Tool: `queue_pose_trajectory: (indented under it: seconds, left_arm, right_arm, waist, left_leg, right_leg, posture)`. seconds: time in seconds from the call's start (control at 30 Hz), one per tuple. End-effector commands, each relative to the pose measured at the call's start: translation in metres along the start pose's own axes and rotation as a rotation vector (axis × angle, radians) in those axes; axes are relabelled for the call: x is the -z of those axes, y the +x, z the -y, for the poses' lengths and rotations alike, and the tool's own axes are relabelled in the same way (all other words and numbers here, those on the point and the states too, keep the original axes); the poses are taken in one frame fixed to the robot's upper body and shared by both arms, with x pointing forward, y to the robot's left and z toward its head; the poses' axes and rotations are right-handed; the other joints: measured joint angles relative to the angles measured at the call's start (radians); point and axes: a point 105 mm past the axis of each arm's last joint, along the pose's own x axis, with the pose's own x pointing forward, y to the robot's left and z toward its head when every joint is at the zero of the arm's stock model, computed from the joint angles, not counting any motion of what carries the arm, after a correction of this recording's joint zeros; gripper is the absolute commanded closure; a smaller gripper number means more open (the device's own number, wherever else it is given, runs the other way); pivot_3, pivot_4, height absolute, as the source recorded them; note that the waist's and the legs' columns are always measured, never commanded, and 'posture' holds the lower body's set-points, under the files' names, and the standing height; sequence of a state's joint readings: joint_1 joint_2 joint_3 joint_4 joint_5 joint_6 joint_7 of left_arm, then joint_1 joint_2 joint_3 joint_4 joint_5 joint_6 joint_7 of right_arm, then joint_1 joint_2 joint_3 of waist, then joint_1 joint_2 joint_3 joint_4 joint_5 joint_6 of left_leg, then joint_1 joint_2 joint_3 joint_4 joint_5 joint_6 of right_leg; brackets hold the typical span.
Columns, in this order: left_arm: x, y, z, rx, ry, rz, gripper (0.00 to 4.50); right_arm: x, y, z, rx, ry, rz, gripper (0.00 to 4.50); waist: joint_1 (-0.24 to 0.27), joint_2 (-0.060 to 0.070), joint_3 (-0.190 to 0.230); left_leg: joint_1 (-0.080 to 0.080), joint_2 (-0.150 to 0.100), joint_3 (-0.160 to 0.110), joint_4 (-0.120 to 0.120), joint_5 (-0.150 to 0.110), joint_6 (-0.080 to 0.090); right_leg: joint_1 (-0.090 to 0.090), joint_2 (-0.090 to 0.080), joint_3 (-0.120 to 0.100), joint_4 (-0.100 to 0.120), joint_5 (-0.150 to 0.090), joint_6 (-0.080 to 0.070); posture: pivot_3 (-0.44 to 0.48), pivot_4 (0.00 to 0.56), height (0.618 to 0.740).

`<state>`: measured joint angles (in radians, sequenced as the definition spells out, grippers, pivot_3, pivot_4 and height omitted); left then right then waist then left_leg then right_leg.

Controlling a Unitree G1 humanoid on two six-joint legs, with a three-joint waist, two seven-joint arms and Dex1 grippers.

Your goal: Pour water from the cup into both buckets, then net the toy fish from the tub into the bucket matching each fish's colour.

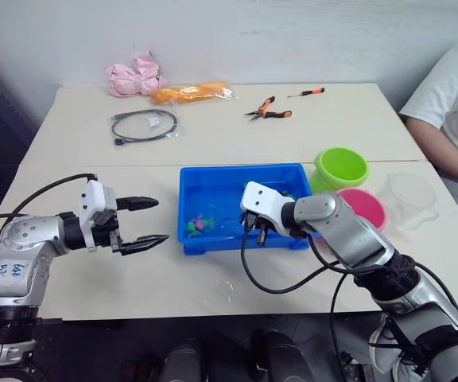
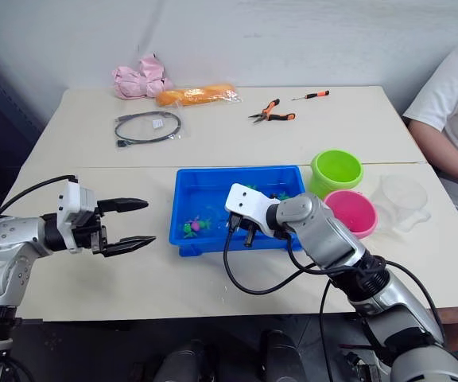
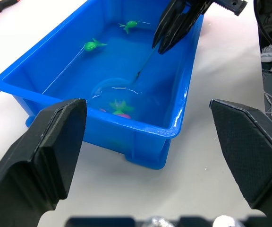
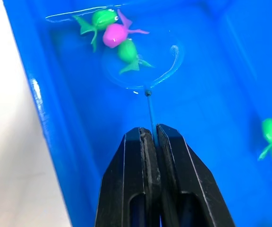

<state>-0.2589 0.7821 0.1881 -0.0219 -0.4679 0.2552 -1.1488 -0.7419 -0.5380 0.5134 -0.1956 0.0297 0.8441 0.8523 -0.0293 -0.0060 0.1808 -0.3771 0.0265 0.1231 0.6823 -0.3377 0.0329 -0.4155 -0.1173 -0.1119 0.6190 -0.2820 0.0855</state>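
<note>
The blue tub (image 1: 241,171) sits mid-table with water in it. My right gripper (image 4: 150,135) is shut on the net's thin handle (image 4: 150,111) above the tub's near side. The net's hoop (image 4: 173,64) lies in the water by a cluster of toy fish: a pink one (image 4: 115,34) between two green ones (image 4: 129,51). More green fish (image 3: 92,45) float at the tub's far end. My left gripper (image 1: 153,221) hovers open left of the tub, holding nothing. The green bucket (image 1: 341,168), pink bucket (image 1: 362,208) and clear cup (image 1: 409,199) stand right of the tub.
A black cable loop (image 1: 144,126), orange-handled pliers (image 1: 267,110), a small screwdriver (image 1: 307,92), a pink bag (image 1: 136,78) and an orange packet (image 1: 191,93) lie at the back of the table. A person in a white shirt (image 1: 452,103) sits at the right edge.
</note>
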Motion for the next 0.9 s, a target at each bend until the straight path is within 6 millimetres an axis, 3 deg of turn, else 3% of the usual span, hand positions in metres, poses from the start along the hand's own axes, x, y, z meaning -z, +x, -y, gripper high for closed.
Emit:
queue_pose_trajectory:
  seconds: [0.03, 0.27, 0.67, 0.9]
  left_arm:
    - [-0.004, -0.004, -0.001, -0.017, 0.020, 0.020, 0.04]
    - [-0.003, -0.004, -0.001, -0.022, 0.021, 0.022, 0.04]
    - [-0.016, 0.005, -0.009, 0.047, 0.134, -0.039, 0.04]
    - [-0.019, 0.010, -0.012, 0.073, 0.145, -0.038, 0.04]
  right_arm:
    - [-0.021, -0.007, -0.002, -0.020, 0.000, 0.071, 4.50]
    - [-0.028, -0.012, 0.007, 0.018, 0.077, 0.118, 4.50]
    - [-0.021, -0.032, 0.021, 0.070, 0.133, 0.180, 4.50]
    - [-0.008, -0.039, 0.024, 0.105, 0.142, 0.147, 4.50]
  waist:
    - [0.000, 0.000, 0.000]
    - [-0.001, 0.000, 0.000]
    - [0.001, 0.000, 0.000]
    - [-0.002, 0.000, 0.000]
  left_leg:
    - [0.000, 0.000, 0.000, 0.000, 0.000, 0.000]
    - [0.000, 0.000, 0.000, 0.000, 0.000, -0.001]
    - [-0.001, 0.000, 0.000, 0.000, -0.001, -0.001]
    - [-0.001, 0.000, 0.001, 0.000, -0.001, 0.000]
  right_leg:
    - [0.000, 0.000, 0.000, 0.000, 0.000, 0.000]
    - [-0.001, 0.000, 0.000, 0.001, 0.000, -0.001]
    - [-0.001, 0.000, 0.000, 0.001, 0.000, -0.001]
    - [-0.002, 0.001, 0.000, 0.001, 0.000, -0.001]
  posture:
    - [0.000, 0.150, 0.740]
    - [0.000, 0.150, 0.740]
    - [0.000, 0.150, 0.740]
    - [0.000, 0.150, 0.740]
